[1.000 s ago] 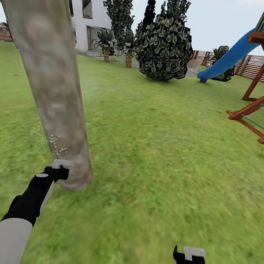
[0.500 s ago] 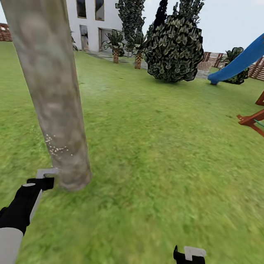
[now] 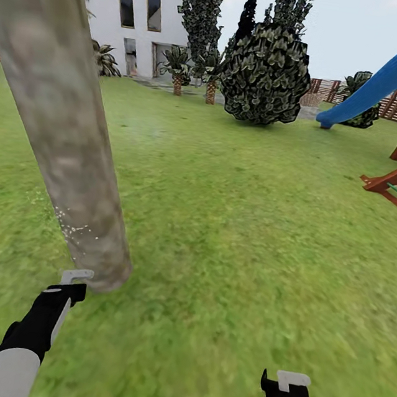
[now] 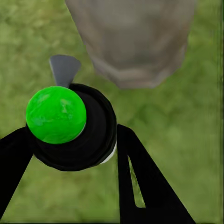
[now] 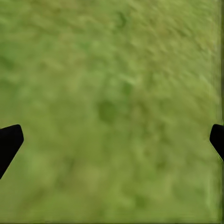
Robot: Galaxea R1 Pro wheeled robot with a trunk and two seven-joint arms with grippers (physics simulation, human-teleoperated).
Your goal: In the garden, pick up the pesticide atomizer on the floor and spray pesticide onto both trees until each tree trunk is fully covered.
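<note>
The black left gripper (image 4: pixel 74 140), clamping the bright green-capped pesticide atomizer (image 4: pixel 70 126), aimed near the mottled grey-beige tree trunk (image 3: pixel 74 144)'s base, risking uncovered upper bark.

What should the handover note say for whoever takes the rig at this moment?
Left claw: shut on the sprayer bottle, held close to the foot of the near tree trunk.
Right claw: open, nothing in it, hanging over bare grass.
Done: bottle is picked up; a patch of white spray specks shows low on this trunk.
Left: most of this trunk looks bare of specks, so spraying goes on upward and around it; then the second tree, which I cannot pick out for sure from here.
</note>
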